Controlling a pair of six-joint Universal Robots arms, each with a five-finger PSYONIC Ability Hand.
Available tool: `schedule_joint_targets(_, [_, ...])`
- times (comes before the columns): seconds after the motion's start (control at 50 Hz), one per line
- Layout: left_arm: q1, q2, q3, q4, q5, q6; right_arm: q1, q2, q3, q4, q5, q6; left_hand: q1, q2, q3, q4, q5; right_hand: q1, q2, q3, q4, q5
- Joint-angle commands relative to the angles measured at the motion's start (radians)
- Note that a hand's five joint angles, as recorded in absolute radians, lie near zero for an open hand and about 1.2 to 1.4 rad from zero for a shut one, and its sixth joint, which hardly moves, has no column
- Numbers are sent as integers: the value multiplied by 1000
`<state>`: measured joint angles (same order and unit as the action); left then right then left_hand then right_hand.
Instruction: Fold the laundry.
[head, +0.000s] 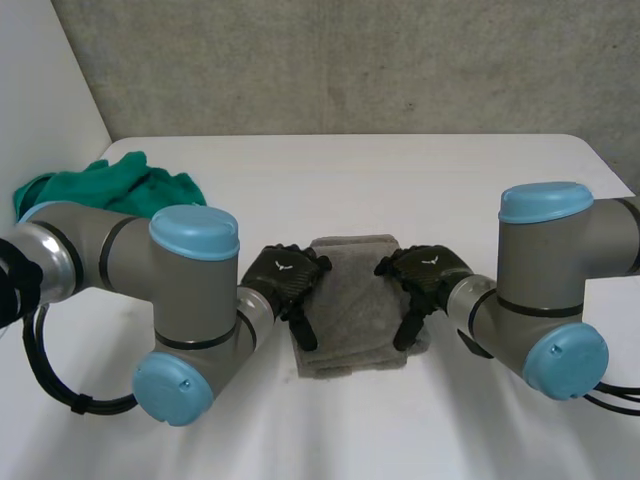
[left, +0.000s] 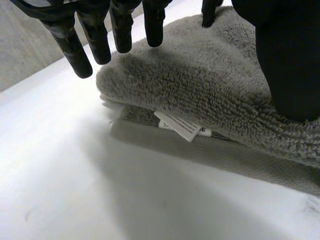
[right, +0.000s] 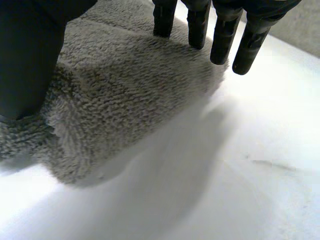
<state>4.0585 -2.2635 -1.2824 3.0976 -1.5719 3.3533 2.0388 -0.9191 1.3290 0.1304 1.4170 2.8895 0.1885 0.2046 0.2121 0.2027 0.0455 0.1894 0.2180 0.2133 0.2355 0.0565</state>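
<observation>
Left hand (head: 285, 275), in the head view, lay over the left edge of the folded grey towel (head: 352, 300), and the right hand (head: 425, 272) lay over its right edge, opposite. We noted the towel near the middle of the white worktop (head: 400, 170), close in front of the robot and between the two arms. We also noted a green cloth (head: 120, 185) bunched at the far left of the worktop, well apart from the towel.

In the left wrist view, we found the left hand's fingers (left: 70, 47) straight and spread, reaching out above the towel's (left: 200, 85) rounded folded edge. Its thumb (left: 287, 55) lay across the top layer. Nothing was pinched or clasped, so we recorded this hand as unclenched and holding nothing. Whether the fingertips touched the pile we could not tell. A small white label (left: 182, 126) stuck out between the towel's layers, below the fingertips.

In the right wrist view, we found the right hand's fingers (right: 222, 37) straight and side by side, their tips over the towel's (right: 125, 90) edge where it met the worktop (right: 260, 160). The thumb (right: 30, 55) lay against the top of the towel near a corner. No finger curled round the cloth, and we recorded this hand as slack, gripping nothing. The towel lay flat on the worktop.
</observation>
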Motion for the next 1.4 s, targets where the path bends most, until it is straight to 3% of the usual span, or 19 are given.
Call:
schedule_joint_targets(0.02, [-6,90,2,3,15,15,-14,-107,27,-9,-4,-3,10,-6,-13,-4,-21,-15,-43,-39,-61,-56])
schedule_joint_targets(0.14, [8,235,-2,10,42,-9,-37,-222,127,-66,5,86,7,-9,-16,-7,-24,-15,-43,-39,-61,-56])
schedule_joint_targets(0.2, [13,280,-5,10,70,-24,-109,-277,200,-84,13,180,7,-9,-16,-7,-24,-15,-43,-39,-61,-56])
schedule_joint_targets(0.34, [69,383,-14,-8,243,-98,-193,-311,343,-112,-3,335,25,9,1,11,-7,-15,-43,-39,-61,-56])
schedule_joint_targets(0.48, [131,421,-11,-100,395,-167,-187,-299,418,-132,-4,350,34,18,10,20,2,-15,-43,-39,-61,-56])
schedule_joint_targets(0.72, [135,423,-14,-109,405,-170,-126,-193,398,-209,-78,467,34,18,10,20,2,-15,-43,-39,-61,-56])
schedule_joint_targets(1.14, [134,421,-18,-108,408,-172,-8,-55,237,-212,-64,513,34,18,10,20,2,-15,-43,-39,-61,-56])
schedule_joint_targets(1.24, [132,420,-26,-108,408,-172,-5,-27,217,-215,-52,514,34,18,10,20,2,362,333,338,316,320])
schedule_joint_targets(1.34, [132,417,-26,-108,408,-172,-6,-27,197,-255,3,508,31,15,7,17,-1,1130,1101,1106,1084,1088])
schedule_joint_targets(1.4, [134,415,-26,-108,408,-172,-8,-23,171,-275,7,501,31,15,7,17,-1,1207,1178,1183,1161,1165])
